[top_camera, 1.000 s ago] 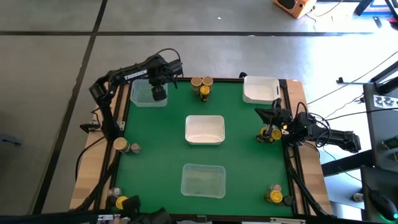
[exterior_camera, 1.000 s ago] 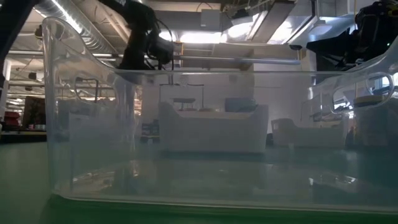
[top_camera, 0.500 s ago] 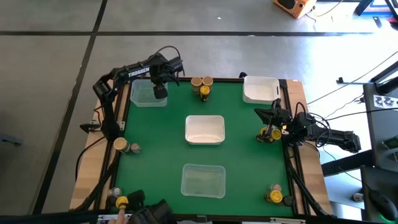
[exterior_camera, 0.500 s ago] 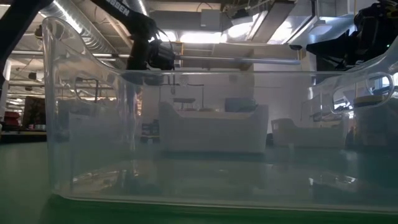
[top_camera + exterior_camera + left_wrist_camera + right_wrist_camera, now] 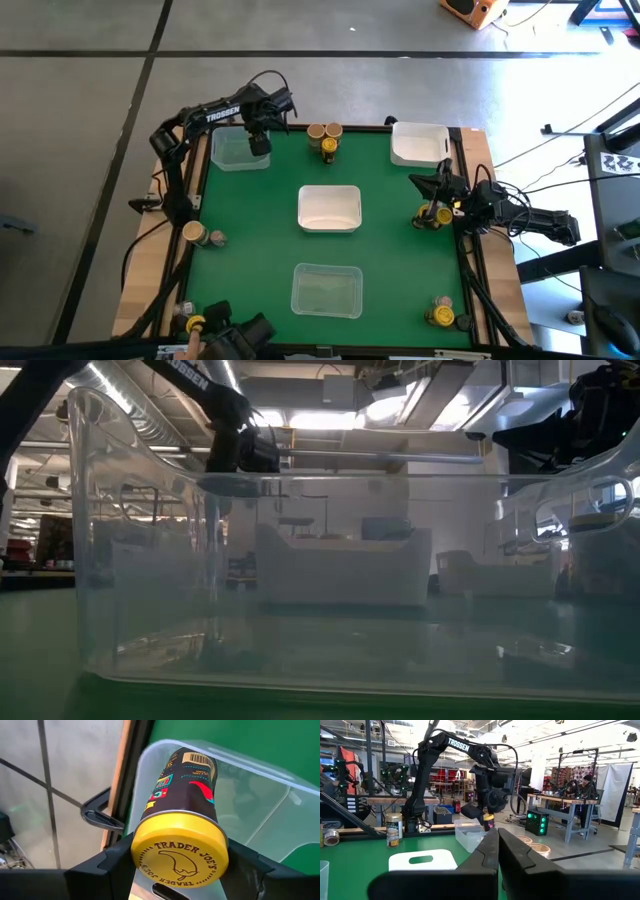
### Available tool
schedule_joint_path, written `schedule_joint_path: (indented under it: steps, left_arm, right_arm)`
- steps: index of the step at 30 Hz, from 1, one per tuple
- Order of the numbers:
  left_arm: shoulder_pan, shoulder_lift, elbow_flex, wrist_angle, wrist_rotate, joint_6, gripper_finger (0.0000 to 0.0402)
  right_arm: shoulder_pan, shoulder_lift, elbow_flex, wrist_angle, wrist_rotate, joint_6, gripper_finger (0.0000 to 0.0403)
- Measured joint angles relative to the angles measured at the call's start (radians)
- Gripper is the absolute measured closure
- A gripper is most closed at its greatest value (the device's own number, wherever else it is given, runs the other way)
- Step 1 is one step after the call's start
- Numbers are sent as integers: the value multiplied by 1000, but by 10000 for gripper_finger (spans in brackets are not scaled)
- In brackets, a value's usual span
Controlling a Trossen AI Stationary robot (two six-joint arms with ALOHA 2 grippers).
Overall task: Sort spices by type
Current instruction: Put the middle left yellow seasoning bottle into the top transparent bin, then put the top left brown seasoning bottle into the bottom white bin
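Observation:
My left gripper (image 5: 258, 143) hangs over the clear bin (image 5: 236, 152) at the table's far left, holding a dark spice jar (image 5: 185, 795) with a yellow lid (image 5: 180, 857). The right wrist view shows the same jar (image 5: 488, 822) under that gripper, above the bin (image 5: 470, 834). My right gripper (image 5: 425, 185) rests shut at the right side, beside yellow-lidded jars (image 5: 437, 213). More spice jars stand at the far middle (image 5: 323, 137), the left edge (image 5: 196, 234), the near left (image 5: 195, 325) and the near right (image 5: 441, 314). My left gripper pinches the jar between its two fingers (image 5: 117, 857), at the lid end (image 5: 150, 837). The fingers slant steeply down from above. The jar's lid faces the wrist and its bottom points down toward the bin. It hangs clear of the bin.
A white bin (image 5: 329, 208) sits at the table's centre, a clear bin (image 5: 326, 290) near the front edge and a white bin (image 5: 419, 143) at the far right. A person's hand with a dark object (image 5: 235, 340) is at the near left edge.
My left gripper has sunk a little over the far-left clear bin, still holding the jar. At the near left edge a person's hand has come into view beside a dark object.

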Motion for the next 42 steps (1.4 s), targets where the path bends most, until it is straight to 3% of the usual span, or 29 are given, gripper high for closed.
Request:
schedule_joint_path:
  steps: [10, 14, 19, 24, 32, 42]
  left_arm:
    - [1, 56, 0, -3, -12, -36, 166]
    - [3, 60, 0, 4, -7, -67, 135]
    - [4, 58, -1, -22, -83, -68, 100]
    - [-12, 30, 6, -81, -80, -12, 95]
    - [-43, -65, 42, -85, -67, -62, 97]
    - [-144, -249, 42, -115, 211, -133, 98]
  right_arm:
    - [0, 0, 0, 0, 0, 0, 395]
    - [0, 0, 0, -1, -1, 1, 395]
    - [0, 0, 0, -1, -11, 3, 395]
    - [0, 0, 0, -1, -11, 3, 395]
    - [0, 0, 0, -1, -11, 1, 395]
    - [0, 0, 0, -1, -11, 1, 395]
